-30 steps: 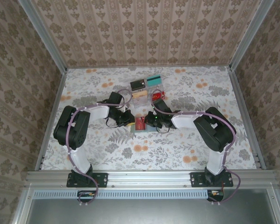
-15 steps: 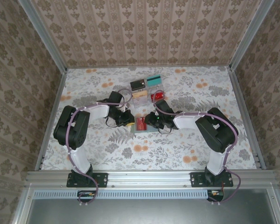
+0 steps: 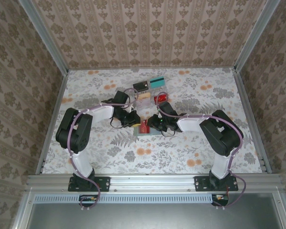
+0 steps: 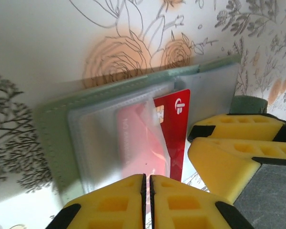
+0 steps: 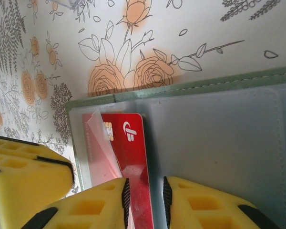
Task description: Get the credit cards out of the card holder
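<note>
Card holder (image 3: pixel 144 133) lay open on the floral table (image 3: pixel 205 143) betw. the two arms, w/ a red card (image 5: pixel 127 143) partly out of its clear sleeve. L gripper (image 4: pixel 147 177) had its pads pressed together at the holder's far edge. R gripper (image 5: pixel 145 183) had its jaws slightly apart, the red card's edge in the gap. Teal card (image 3: pixel 157 80) and dark card (image 3: pixel 141 86) lay farther back by the clear boxes (image 3: pixel 144 97).

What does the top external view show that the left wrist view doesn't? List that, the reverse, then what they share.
Top external adds the teal card and dark card lying at the far side, plus the left arm and right arm. Left wrist adds the red card up close, chip and logo visible, partly out of the clear pocket, and the left fingers pressed together. Both show the card holder with the red card.
</note>
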`<state>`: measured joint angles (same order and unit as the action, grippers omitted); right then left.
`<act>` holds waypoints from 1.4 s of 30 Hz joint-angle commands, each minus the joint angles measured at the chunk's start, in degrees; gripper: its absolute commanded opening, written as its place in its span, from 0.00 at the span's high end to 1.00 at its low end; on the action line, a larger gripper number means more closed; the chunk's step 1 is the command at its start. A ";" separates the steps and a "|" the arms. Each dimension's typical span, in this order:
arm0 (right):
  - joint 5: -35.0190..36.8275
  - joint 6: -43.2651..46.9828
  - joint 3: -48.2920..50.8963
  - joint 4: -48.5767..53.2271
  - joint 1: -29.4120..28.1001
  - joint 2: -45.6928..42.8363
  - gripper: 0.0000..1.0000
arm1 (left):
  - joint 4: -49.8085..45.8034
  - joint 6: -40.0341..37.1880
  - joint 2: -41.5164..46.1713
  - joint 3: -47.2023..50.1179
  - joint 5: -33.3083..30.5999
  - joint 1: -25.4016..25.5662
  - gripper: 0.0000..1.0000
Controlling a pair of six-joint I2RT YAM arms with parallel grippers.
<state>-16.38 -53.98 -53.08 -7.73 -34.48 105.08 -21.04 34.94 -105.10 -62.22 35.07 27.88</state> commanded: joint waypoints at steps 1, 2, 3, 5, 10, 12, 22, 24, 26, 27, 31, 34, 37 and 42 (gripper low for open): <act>-1.59 0.90 -1.18 -0.43 0.07 1.39 0.72 | -1.95 -1.91 -2.48 -0.75 -0.43 0.03 0.87; -1.88 0.89 -1.23 -0.52 0.11 1.73 0.72 | -1.96 -1.98 -2.89 -0.64 -0.57 -0.01 0.87; -2.05 0.91 -1.19 -0.76 0.11 1.82 0.73 | -2.06 -2.00 -3.12 -0.55 -0.67 -0.02 0.88; -2.61 0.74 -1.09 -1.54 0.11 2.16 0.74 | -2.08 -2.02 -3.52 -0.05 -1.59 -0.02 0.88; -3.21 1.06 -1.79 -1.38 0.13 2.76 0.74 | -2.17 -2.40 -4.48 0.67 -2.26 -0.01 0.88; -3.97 1.00 -1.85 -2.18 0.11 3.18 0.75 | -2.02 -2.51 -4.63 1.02 -2.31 -0.02 0.87; -0.75 1.28 -0.79 -1.46 0.44 0.87 0.90 | -2.12 -3.17 -3.56 1.99 -2.81 -0.97 0.82; 1.48 2.04 0.17 0.15 0.84 -0.95 0.94 | -2.19 -3.42 -2.93 2.05 -2.82 -1.35 0.78; 3.19 3.27 1.39 1.07 1.40 -2.71 0.97 | -2.63 -3.90 -2.36 1.99 -2.81 -1.35 0.72; 3.80 3.74 1.96 1.65 1.79 -3.51 0.98 | -2.74 -4.03 -2.09 2.04 -2.77 -1.35 0.71; 4.22 4.20 4.91 1.01 3.48 -6.33 0.99 | -2.63 -4.26 -1.32 1.61 -1.85 -2.96 0.67; 4.18 4.47 7.10 -0.49 4.45 -9.17 1.00 | -1.69 -3.81 -0.42 1.05 -1.20 -2.95 0.65; 3.94 5.09 9.29 -3.11 5.02 -12.94 1.00 | 0.06 -3.01 1.55 0.38 -0.44 -3.05 0.61; 2.90 3.61 14.51 -12.81 5.73 -20.59 1.00 | 5.82 1.18 7.86 1.87 -0.95 -3.06 0.43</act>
<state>-13.67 -50.54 -40.51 -13.63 -29.21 88.66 -19.20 33.74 -102.59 -61.52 34.52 25.02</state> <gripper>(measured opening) 0.062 0.550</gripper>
